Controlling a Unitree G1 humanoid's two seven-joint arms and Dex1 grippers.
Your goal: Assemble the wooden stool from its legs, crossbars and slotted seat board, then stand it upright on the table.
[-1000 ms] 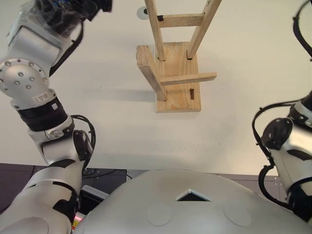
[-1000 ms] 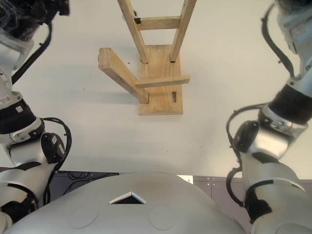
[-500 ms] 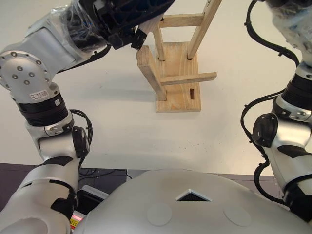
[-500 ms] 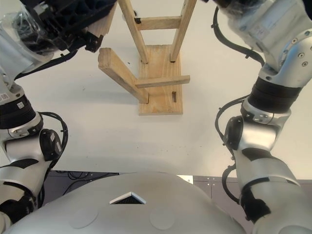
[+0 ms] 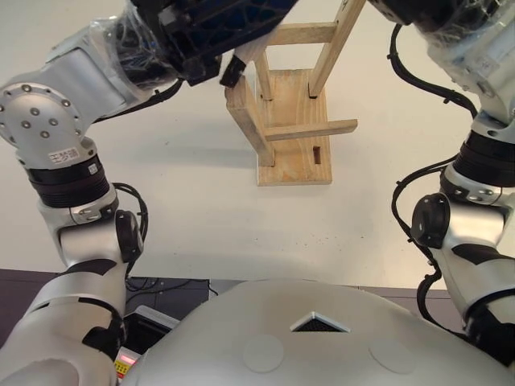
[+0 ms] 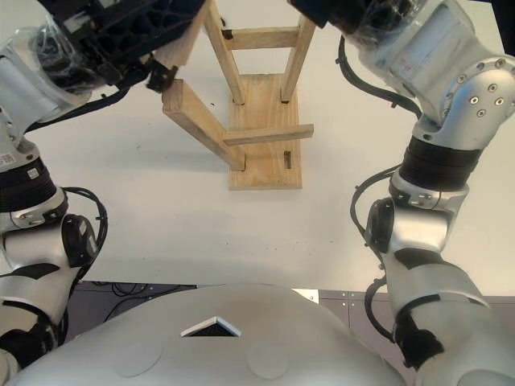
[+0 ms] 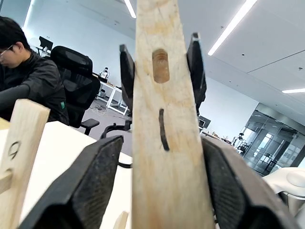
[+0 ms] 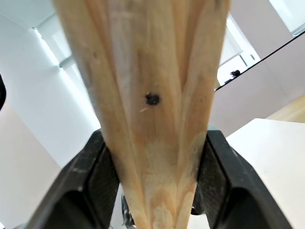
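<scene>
The stool lies upside down on the white table: its seat board (image 5: 294,165) is flat and its legs point up. Two far legs (image 5: 259,60) (image 5: 328,56) are joined by a crossbar (image 5: 298,34). A near-left leg (image 5: 248,121) carries a second crossbar (image 5: 314,129), and one slot (image 5: 316,154) in the board stands empty. My left gripper (image 7: 160,67) is shut on a loose wooden leg (image 6: 183,40), held just above the near-left leg. My right gripper (image 8: 157,191) is shut on a wooden leg (image 8: 147,95), with its arm over the top of the far-right leg.
The table (image 5: 185,201) runs bare to its front edge near me. A small round fitting (image 5: 234,19) sits in the tabletop behind the stool. Both arms crowd the space above the stool's far half.
Both arms have swung in from the sides over the stool. The left one brought its loose leg above the near-left leg; the right one came over the far-right leg. The stool has not moved.
</scene>
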